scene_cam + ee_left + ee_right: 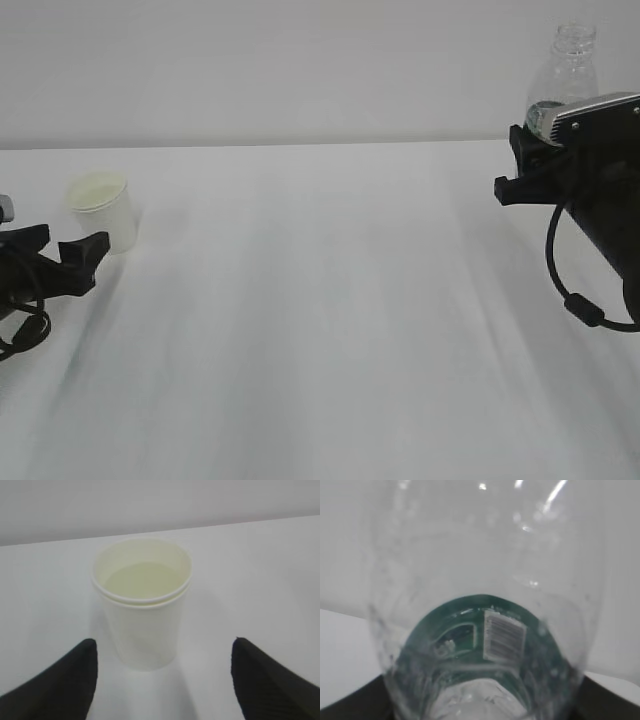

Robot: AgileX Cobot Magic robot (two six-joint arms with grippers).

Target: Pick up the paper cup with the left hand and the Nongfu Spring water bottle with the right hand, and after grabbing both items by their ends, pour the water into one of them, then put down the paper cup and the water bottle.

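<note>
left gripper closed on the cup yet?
No. In the left wrist view the left gripper is open, its two fingers standing apart on either side of the paper cup without touching it.

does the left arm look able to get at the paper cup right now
Probably yes: the left pincer stands open, its fingers either side of the upright paper cup, with only bare table between.

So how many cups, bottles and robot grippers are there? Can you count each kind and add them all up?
Paper cups: 1, the white paper cup standing on the table.
Water bottles: 1, the clear water bottle with the green label.
Grippers: 2, the left gripper and the right gripper.
Total: 4
</note>
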